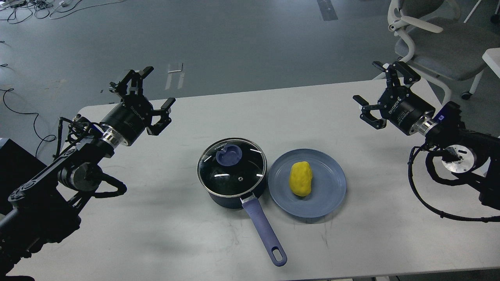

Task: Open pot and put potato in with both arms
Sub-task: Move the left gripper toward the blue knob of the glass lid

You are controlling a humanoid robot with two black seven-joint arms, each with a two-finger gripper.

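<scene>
A dark navy pot [230,197] stands at the table's middle, covered by a glass lid [232,168] with a blue knob [229,154]. Its long periwinkle handle [265,230] points toward the front edge. Just right of it, a yellow potato [300,178] lies on a shallow blue plate [328,195]. My left gripper [146,95] hovers open over the table's far left, well away from the pot. My right gripper [377,91] hovers open at the far right, above and behind the plate. Neither holds anything.
The white table [156,234] carries only the pot and plate. A white office chair [433,43] stands behind the table's right corner. Cables lie on the grey floor at the far left.
</scene>
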